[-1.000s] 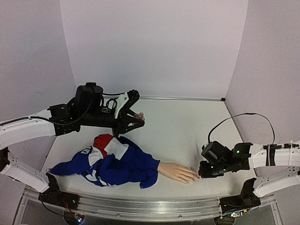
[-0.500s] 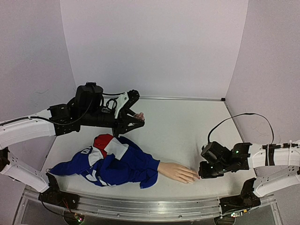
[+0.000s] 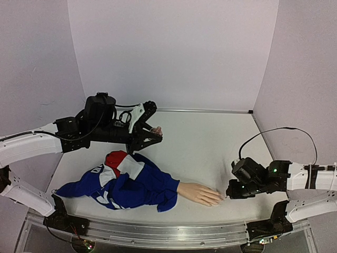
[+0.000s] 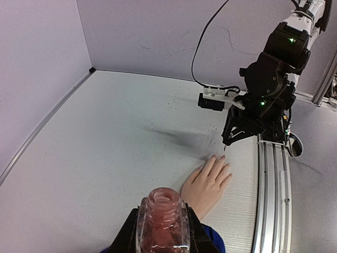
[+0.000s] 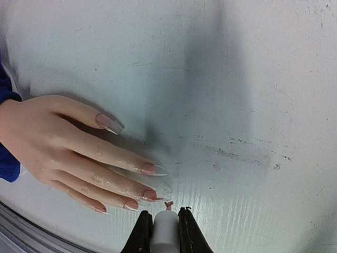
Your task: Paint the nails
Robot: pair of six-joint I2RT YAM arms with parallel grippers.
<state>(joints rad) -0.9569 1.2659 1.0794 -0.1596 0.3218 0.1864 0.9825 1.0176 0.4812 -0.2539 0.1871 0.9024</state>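
Observation:
The beige mannequin hand (image 3: 199, 193) lies palm down near the table's front edge, its arm in a blue sleeve (image 3: 138, 185). Its nails (image 5: 149, 168) carry pinkish polish at their bases and have clear tips. My right gripper (image 3: 229, 195) is shut on a white brush cap (image 5: 166, 232). The small pink brush tip (image 5: 168, 204) is just off the middle fingernail (image 5: 150, 194), and I cannot tell if it touches. My left gripper (image 3: 154, 132) is shut on the open pinkish polish bottle (image 4: 163, 221) and holds it above the table at back left.
An aluminium rail (image 3: 158, 232) runs along the front edge, close to the hand; it also shows in the left wrist view (image 4: 271, 179). A black cable (image 3: 274, 130) loops above the table at right. Lilac walls enclose the back and both sides.
My right gripper has shifted slightly to the right, a little away from the fingertips. The left arm and bottle have not moved.

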